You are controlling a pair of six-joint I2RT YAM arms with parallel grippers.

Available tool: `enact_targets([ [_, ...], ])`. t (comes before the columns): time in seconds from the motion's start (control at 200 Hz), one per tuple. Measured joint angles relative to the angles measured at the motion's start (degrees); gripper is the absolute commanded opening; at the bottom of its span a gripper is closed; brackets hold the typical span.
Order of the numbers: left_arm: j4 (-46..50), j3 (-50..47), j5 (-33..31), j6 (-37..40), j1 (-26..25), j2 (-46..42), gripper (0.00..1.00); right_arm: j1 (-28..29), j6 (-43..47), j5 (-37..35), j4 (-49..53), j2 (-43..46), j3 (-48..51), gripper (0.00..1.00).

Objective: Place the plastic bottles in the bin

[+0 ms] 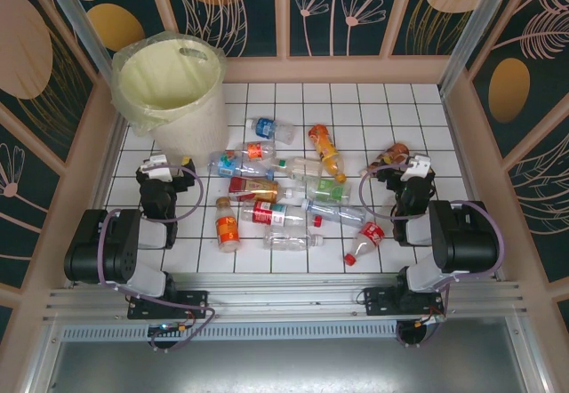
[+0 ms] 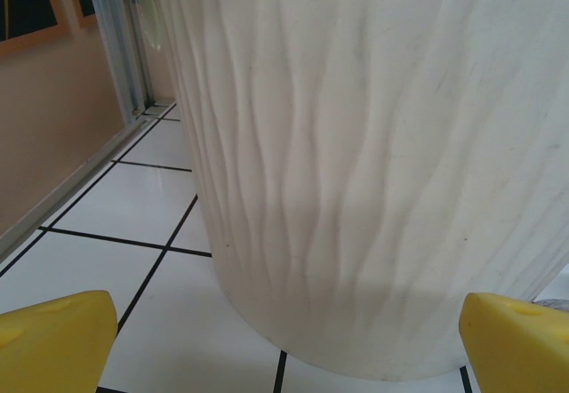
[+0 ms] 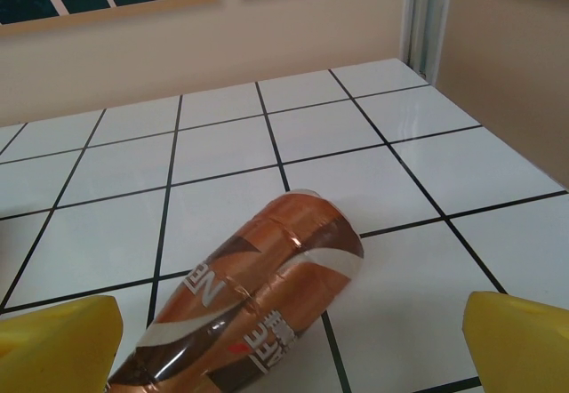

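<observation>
On the white tiled table (image 1: pixel 373 100), a brown bottle (image 3: pixel 258 304) lies lengthwise just ahead of the right gripper (image 3: pixel 289 357), whose jaws stand wide

Bottles (image 1: pixel 276 215): about twelve are counted; one lies just before the right fingers (image 3: pixel 516 340).
Bin (image 1: pixel 169 82): one is counted, before the left fingers (image 2: pixel 53 340).

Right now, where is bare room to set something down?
Bare tiles: the far right corner, between the back wall and the brown bottle; the far row right of the bin. Crowded: the centre, where the plastic bottles lie close together.
</observation>
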State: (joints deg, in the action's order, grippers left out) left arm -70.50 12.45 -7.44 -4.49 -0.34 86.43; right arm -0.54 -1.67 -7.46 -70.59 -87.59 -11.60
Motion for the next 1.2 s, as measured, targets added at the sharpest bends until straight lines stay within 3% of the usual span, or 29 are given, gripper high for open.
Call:
enact_targets([
  [0.981,0.0,0.0,1.3,0.6,0.0,-0.1,0.99,0.0,0.0,0.1,0.1,0.0,-0.1,0.99],
  [1.196,2.8,0.3,2.1,0.9,0.0,-4.2,0.99,0.0,0.2,1.8,5.6,2.9,-2.8,0.99],
])
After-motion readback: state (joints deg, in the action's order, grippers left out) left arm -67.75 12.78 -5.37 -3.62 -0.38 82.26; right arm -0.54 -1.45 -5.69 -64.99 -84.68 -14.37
